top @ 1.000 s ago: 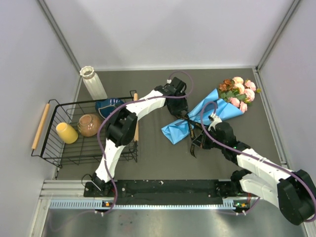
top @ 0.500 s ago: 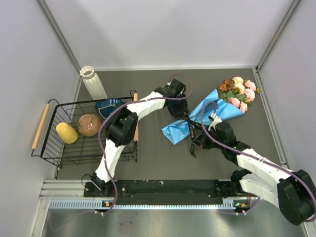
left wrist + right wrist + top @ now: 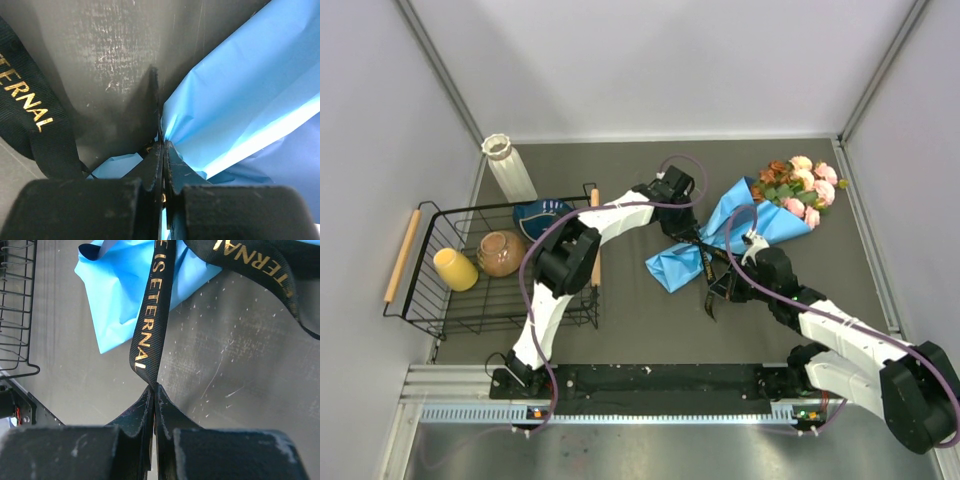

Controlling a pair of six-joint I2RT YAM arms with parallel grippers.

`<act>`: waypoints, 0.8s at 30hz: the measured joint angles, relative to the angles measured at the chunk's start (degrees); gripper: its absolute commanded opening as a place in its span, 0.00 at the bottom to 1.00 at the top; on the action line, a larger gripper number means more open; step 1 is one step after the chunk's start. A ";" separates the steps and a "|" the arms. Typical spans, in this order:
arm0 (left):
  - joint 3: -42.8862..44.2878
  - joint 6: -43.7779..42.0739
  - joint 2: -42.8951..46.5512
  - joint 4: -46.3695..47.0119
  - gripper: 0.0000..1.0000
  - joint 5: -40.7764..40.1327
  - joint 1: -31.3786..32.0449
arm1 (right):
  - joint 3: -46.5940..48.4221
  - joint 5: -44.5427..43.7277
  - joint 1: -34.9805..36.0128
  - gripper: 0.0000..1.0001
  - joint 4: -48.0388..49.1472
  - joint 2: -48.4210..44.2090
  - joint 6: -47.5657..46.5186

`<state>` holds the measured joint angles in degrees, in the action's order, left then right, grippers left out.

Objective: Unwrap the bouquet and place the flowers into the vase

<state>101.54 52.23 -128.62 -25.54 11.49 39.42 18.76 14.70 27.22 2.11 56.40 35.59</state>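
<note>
There is one bouquet (image 3: 765, 215) on the right half of the table (image 3: 640, 320), its flowers (image 3: 802, 183) toward the far right corner. One white vase (image 3: 508, 167) stands well apart at the far left. In front of it, one wire basket (image 3: 510, 300) holds one yellow cup (image 3: 454, 269), one brown bowl (image 3: 501, 252) and one blue bowl (image 3: 540, 213).

The left gripper (image 3: 162, 144) is pinched tight on the black ribbon. The right gripper (image 3: 153, 386) is clamped on the black ribbon (image 3: 150, 315).

The wrist views show the ribbon's gold lettering. Only the top view shows the vase and flowers.
</note>
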 measured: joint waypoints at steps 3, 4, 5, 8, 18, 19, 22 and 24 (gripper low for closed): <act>0.02 -1.33 0.66 -0.37 0.00 -1.46 0.07 | 0.00 -0.04 -0.02 0.00 -0.04 -0.22 0.00; 0.02 -1.77 0.98 -0.59 0.00 -2.01 0.07 | 0.00 -0.04 -0.02 0.00 -0.04 -0.42 0.00; 0.02 -2.34 1.25 -0.79 0.00 -2.34 0.07 | 0.00 -0.04 -0.02 0.00 -0.09 -0.66 0.00; 0.04 -3.74 2.05 -1.31 0.00 -3.10 0.07 | 0.00 -0.13 -0.02 0.00 -0.20 -1.42 -0.02; -2.71 -7.39 5.38 3.85 0.24 -1.22 0.00 | -0.63 -0.70 -0.02 0.00 -1.92 -3.96 0.00; -2.82 -7.41 5.53 4.61 0.23 -0.87 0.00 | -0.72 -0.70 -0.02 0.00 -2.12 -3.96 0.00; -2.82 -7.45 5.55 6.47 0.16 0.17 0.00 | -0.76 -0.70 -0.02 0.00 -2.71 -3.96 0.00; -2.82 -7.39 5.55 7.17 0.26 0.81 0.00 | -0.76 -0.70 -0.02 0.00 -2.78 -4.00 0.00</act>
<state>98.72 44.84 -123.07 -18.37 12.29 39.42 18.00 14.00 27.20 -0.67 52.40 35.59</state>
